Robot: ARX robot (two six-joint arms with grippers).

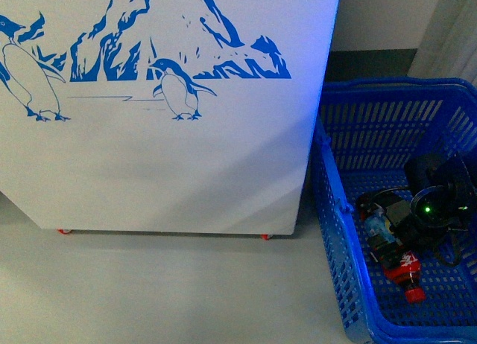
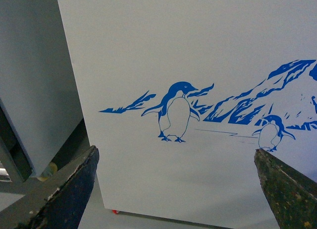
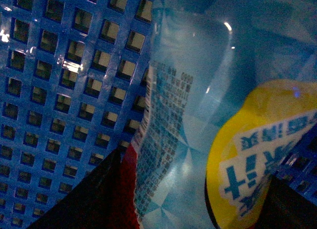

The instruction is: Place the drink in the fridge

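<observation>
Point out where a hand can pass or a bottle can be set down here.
Bare: the grey floor in front of the fridge, left of the basket; also the basket's back left corner. Crowded: the basket's near half, where the right hand sits at a single bottle. Fridge and basket leave hardly a gap.

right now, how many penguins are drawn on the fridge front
2. On the fridge, a larger penguin stands near the left edge of the front view, and a smaller penguin stands toward the middle. More could lie beyond the frame's left edge.
</observation>
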